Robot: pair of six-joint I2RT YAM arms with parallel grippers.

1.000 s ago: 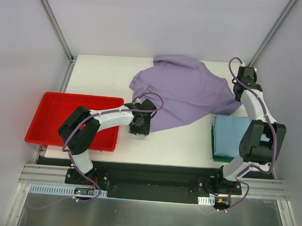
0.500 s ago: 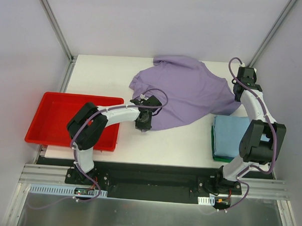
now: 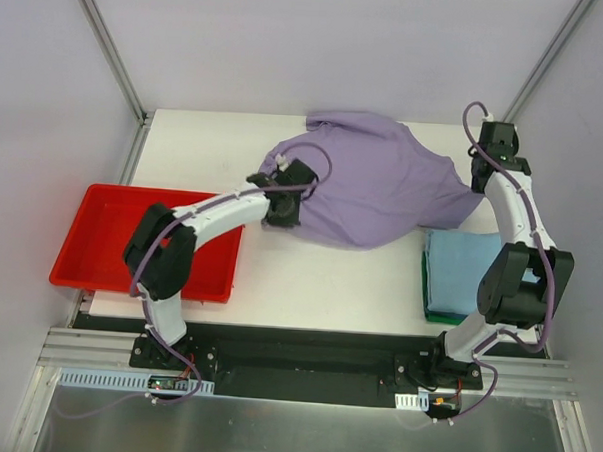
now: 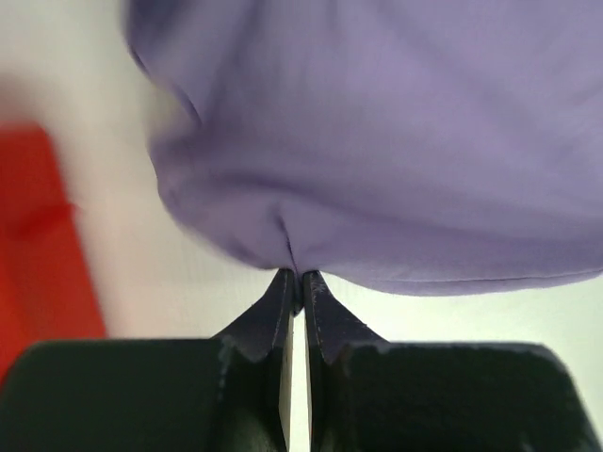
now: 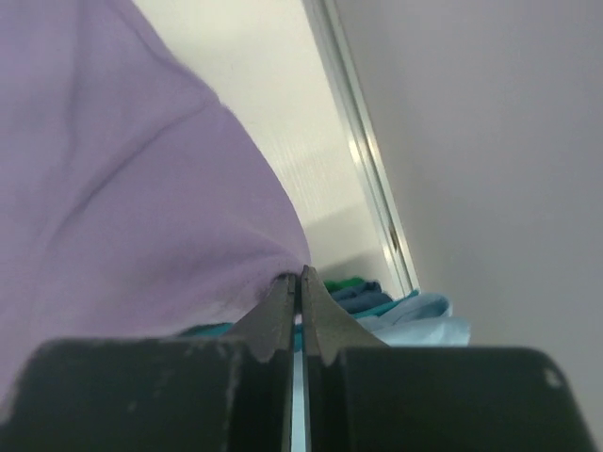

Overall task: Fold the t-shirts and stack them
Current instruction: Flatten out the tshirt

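The lavender t-shirt (image 3: 383, 185) lies rumpled across the back middle of the table. My left gripper (image 3: 282, 210) is shut on its near-left edge, and the cloth (image 4: 377, 141) bunches at the fingertips. At the far right my right gripper (image 3: 480, 184) is shut on the shirt's right edge, where purple fabric (image 5: 122, 207) fills the left part of the wrist view. A folded light blue t-shirt (image 3: 458, 273) sits on a dark green t-shirt (image 3: 426, 290) at the right edge of the table. Both also show behind the right fingertips as blue cloth (image 5: 424, 315) and green cloth (image 5: 350, 282).
A red plastic tray (image 3: 99, 267) overhangs the table's left edge beside the left arm. Metal frame posts (image 3: 109, 47) rise at the back corners, with walls close on both sides. The white table (image 3: 319, 282) is bare in front of the shirt.
My left gripper moved back from the shirt's front hem, closed on the purple cloth and pulled the near edge toward the back. The right gripper shifted slightly back, still holding.
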